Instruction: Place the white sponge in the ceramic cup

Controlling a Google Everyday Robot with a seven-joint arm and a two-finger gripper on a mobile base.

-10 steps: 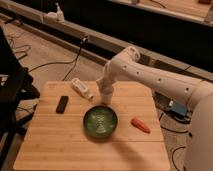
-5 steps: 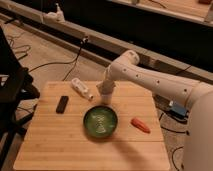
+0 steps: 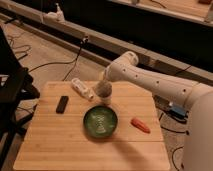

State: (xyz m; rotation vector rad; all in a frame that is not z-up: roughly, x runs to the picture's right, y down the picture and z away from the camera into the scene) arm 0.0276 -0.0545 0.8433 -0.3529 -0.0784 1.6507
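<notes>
Pincer [image 3: 103, 84] at the end of the white arm [image 3: 150, 82] is seen lowered over the far middle of the wooden bench [image 3: 60, 140], and the white sponge [image 3: 103, 90], a speckled greyish pad, appears to be at its tip; how wide the pincer stands cannot be told, since it is hidden behind the pad and the wrist; the ceramic cup [image 3: 105, 99] is glimpsed directly beneath the sponge as a small pale shape just beyond the green plate [image 3: 100, 121]; the sponge is judged to be at the mouth of the cup or partly inside it, so the carrying is taken as done while the withdrawal is left; whether the release has begun and whether the sponge already rests in the cup cannot be told. Against the frame half a second earlier, the arm has been brought slightly lower and nearer to the plate; the white bottle-like object [image 3: 82, 88], the dark rectangular item [image 3: 62, 104] at the left and the orange carrot-like piece [image 3: 140, 125] at the right are found unmoved.
</notes>
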